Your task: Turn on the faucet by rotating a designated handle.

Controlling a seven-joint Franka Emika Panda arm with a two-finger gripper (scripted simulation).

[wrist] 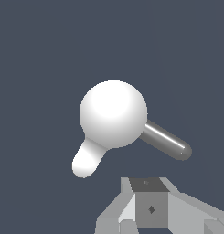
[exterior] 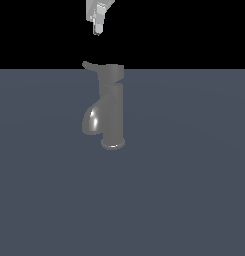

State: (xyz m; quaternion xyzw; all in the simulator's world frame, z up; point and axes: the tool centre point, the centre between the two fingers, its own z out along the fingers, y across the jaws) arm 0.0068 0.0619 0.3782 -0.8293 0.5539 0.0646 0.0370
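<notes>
There were no words, numbers, brand names or signs to read in either picture. The faucet point(exterior: 110, 107) in the middle of the exterior view was plain grey with nothing written on it, and the gripper point(exterior: 98, 22) at the top of that frame was plain too. In the wrist view, the only marks were two tiny dark diamond shapes on the gripper at the lower middle of the frame, and they were not letters or numbers.
</notes>
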